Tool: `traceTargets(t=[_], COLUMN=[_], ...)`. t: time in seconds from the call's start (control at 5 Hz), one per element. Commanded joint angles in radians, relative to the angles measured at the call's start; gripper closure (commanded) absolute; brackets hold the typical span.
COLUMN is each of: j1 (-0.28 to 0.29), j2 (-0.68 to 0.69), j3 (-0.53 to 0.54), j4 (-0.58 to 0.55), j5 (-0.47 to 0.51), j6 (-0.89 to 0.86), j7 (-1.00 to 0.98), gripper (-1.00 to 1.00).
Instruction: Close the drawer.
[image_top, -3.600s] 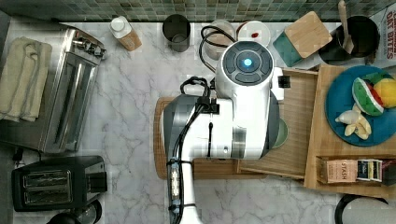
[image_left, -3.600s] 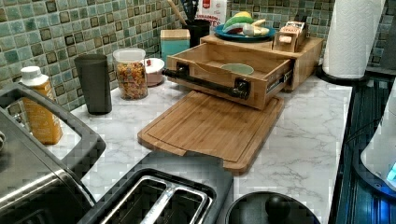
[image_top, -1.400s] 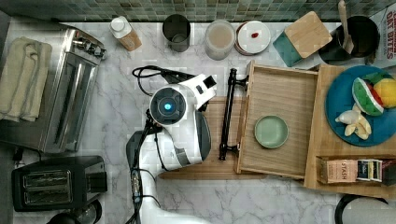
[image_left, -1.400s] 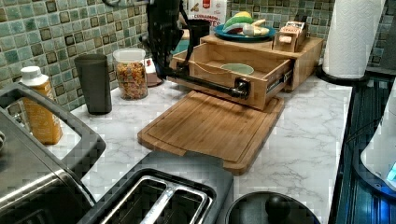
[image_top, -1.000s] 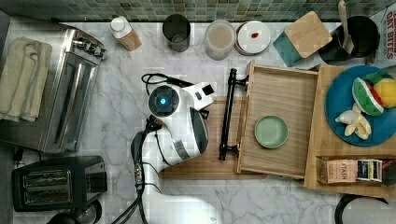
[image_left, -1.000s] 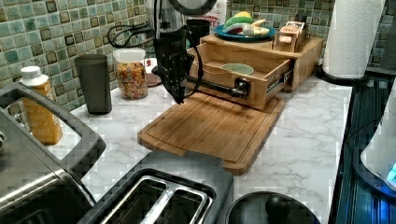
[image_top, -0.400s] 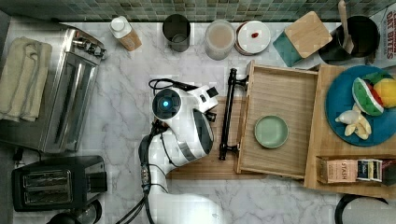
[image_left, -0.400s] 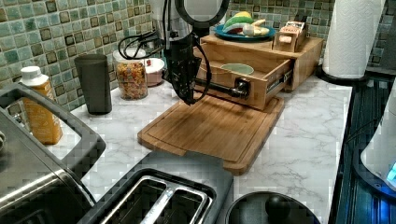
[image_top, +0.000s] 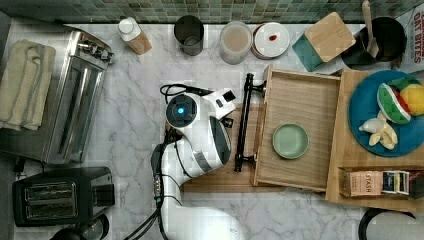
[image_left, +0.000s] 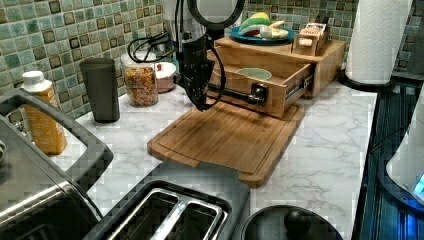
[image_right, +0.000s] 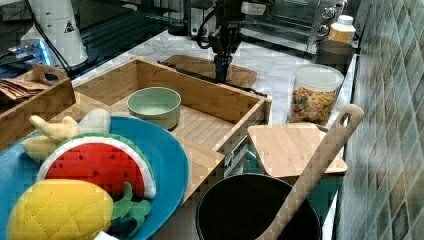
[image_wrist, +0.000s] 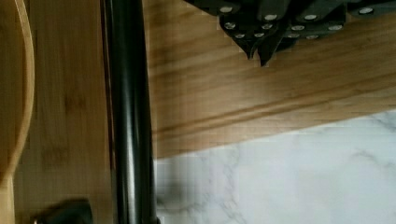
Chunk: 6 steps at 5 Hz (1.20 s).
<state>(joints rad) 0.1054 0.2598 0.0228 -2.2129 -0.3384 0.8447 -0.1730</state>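
In the top view you see the drawer (image_top: 300, 130) pulled out toward the top view's left from the shelf unit (image_top: 345, 150), a green bowl (image_top: 290, 141) inside it. Its black bar handle (image_top: 243, 122) lies just right of the arm's wrist, over the cutting board (image_top: 235, 177).

In the left view your gripper (image_left: 200, 102) hangs point-down above the board (image_left: 225, 137), just in front of the handle (image_left: 235, 94), not touching it.

The right view puts the gripper (image_right: 220, 75) beyond the drawer's (image_right: 200, 107) front wall.

In the wrist view the fingertips (image_wrist: 258, 49) sit pressed together, holding nothing, beside the handle (image_wrist: 128, 112).
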Motion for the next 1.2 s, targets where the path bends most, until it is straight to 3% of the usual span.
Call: traceTargets(t=[0.2, 0.6, 1.2], j1=[-0.126, -0.157, -0.335], j2=[-0.011, -0.066, -0.071], j3=[-0.033, -0.052, -0.072], j4=[0.063, 0.010, 0.040], j5=[0.132, 0.095, 0.121], j6=[-0.021, 0.012, 0.003], j7=[-0.223, -0.204, -0.473], gripper=[1.00, 1.00, 1.00])
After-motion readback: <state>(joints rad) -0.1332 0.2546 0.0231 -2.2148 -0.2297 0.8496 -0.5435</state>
